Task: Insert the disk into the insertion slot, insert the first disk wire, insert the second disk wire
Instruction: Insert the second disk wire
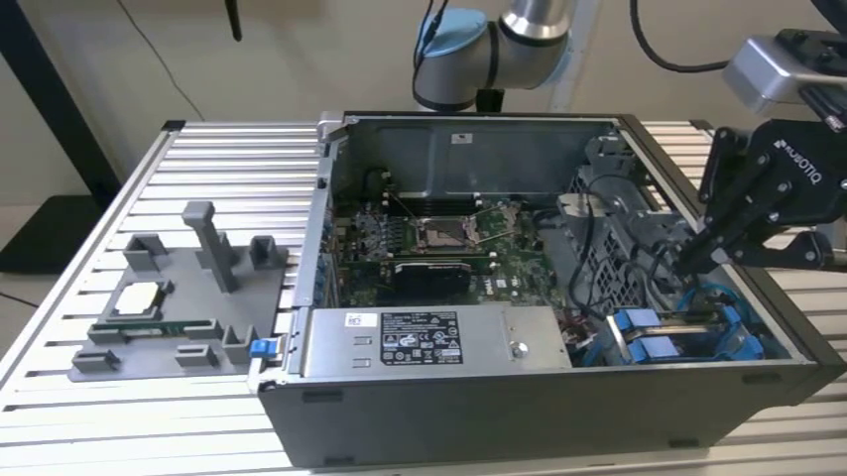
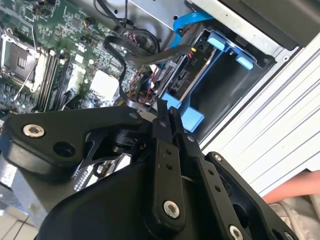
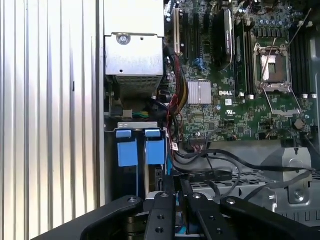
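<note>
The insertion slot point(image 1: 677, 337) is the grey drive cage with blue tabs at the case's front corner, on the exterior view's right. In the second wrist view the slot point(image 2: 227, 75) holds the disk point(image 2: 182, 80) edge-on in its blue carrier. A blue wire point(image 2: 186, 22) and a black wire point(image 2: 150, 55) run up to the disk's end. My gripper point(image 1: 688, 263) hangs just above the cage, fingertips pressed together. In both wrist views the gripper point(image 2: 162, 105) point(image 3: 175, 192) is shut, and I make out nothing between the fingers. The blue tabs point(image 3: 141, 150) lie close beyond the tips.
The open computer case point(image 1: 530, 426) sits on a slatted table point(image 1: 146, 416). A grey power supply point(image 1: 437, 337) lies along the near wall, the green motherboard point(image 1: 443, 238) behind it. A grey fixture point(image 1: 185, 297) with parts stands at the exterior view's left.
</note>
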